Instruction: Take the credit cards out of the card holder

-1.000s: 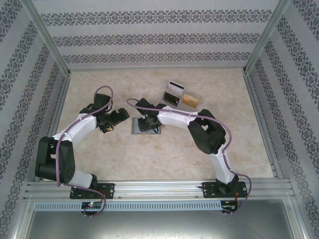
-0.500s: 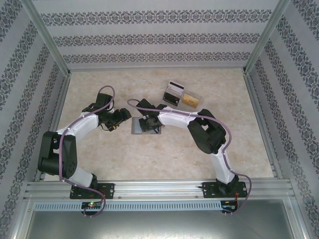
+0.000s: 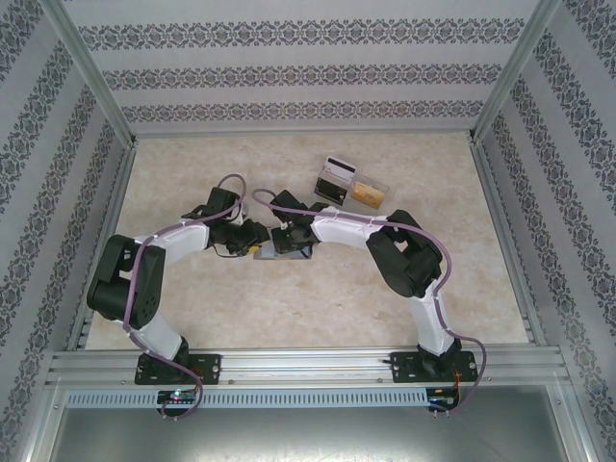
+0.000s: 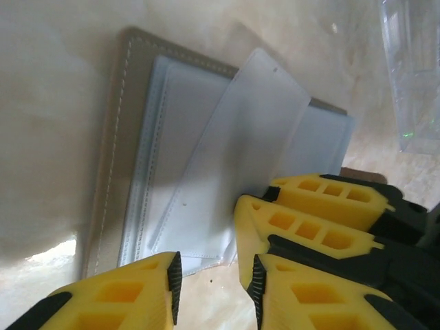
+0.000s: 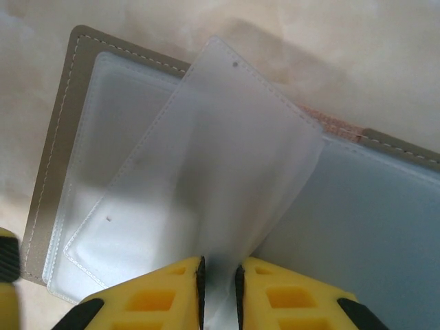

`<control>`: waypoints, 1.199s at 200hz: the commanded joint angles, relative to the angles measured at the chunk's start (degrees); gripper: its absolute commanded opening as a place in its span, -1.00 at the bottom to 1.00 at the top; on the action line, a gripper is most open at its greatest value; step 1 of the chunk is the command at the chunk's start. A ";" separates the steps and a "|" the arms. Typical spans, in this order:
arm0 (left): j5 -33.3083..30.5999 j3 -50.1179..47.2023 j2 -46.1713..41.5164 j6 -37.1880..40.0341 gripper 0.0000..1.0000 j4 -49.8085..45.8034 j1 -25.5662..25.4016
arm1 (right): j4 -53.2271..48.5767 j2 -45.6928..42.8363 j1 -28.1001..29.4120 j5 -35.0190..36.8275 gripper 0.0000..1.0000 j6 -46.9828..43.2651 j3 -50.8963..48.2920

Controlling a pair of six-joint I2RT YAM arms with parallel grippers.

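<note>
While the card holder [image 3: 269, 253] is laid open and flat near the middle of the table [image 3: 241, 318], both arms are bent inward over it from either side. The right gripper [image 5: 218, 271] is seen pinched together on one translucent sleeve [image 5: 206, 158] of the holder, which is lifted and fanned at a slant above the other sleeves. Its far corner is raised past the holder's far edge.

From the left wrist, the stitched left edge of the card holder [image 4: 120, 137] is seen lying against the table, with bare surface beyond it to the left. The left gripper [image 4: 213, 285] is held at the holder's near edge. Its jaws are kept apart, a clear gap is left between the pads, and the near corner of the sleeve stack is met just at the mouth of that gap. Nothing is seen clamped there. The right gripper [image 4: 260, 196] is placed just beside it, to the right.

The credit cards [image 3: 337, 178] are found in a clear tray [image 3: 385, 188] at the far right, apart from the holder: a white one with a stripe, a dark one and a gold one. Wide open table is left on the near side of the holder and toward the left rail.
</note>
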 commanded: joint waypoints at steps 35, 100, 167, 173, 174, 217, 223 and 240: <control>-5.68 0.15 1.41 0.21 -0.38 -0.56 -0.74 | -2.38 -0.12 -0.93 -0.39 -0.58 1.11 -1.94; -3.13 0.08 2.97 0.01 -0.39 1.82 -0.82 | -1.78 -0.21 -1.37 -1.55 -0.59 1.67 -2.55; -0.17 0.54 3.73 -0.11 -0.56 3.38 -0.93 | -1.47 -0.40 -1.61 -2.65 -0.58 2.02 -2.79; -0.03 0.65 3.81 0.11 -0.57 3.32 -0.94 | -1.39 -0.51 -1.72 -2.75 -0.58 2.02 -2.84; -0.07 0.68 3.82 0.14 -0.57 3.27 -0.92 | -1.40 -0.53 -1.69 -2.76 -0.58 2.02 -2.84; 1.31 0.92 4.96 -0.17 -0.54 4.06 -0.99 | -0.37 -2.38 -2.29 -5.38 -0.51 2.56 -3.08; 1.57 0.98 5.06 -0.23 -0.54 4.36 -1.06 | 0.07 -3.21 -2.41 -6.67 -0.47 2.62 -3.25; 2.39 1.05 4.97 -0.61 -0.53 5.38 -1.16 | 1.79 -6.72 -2.86 -8.36 -0.36 2.51 -4.38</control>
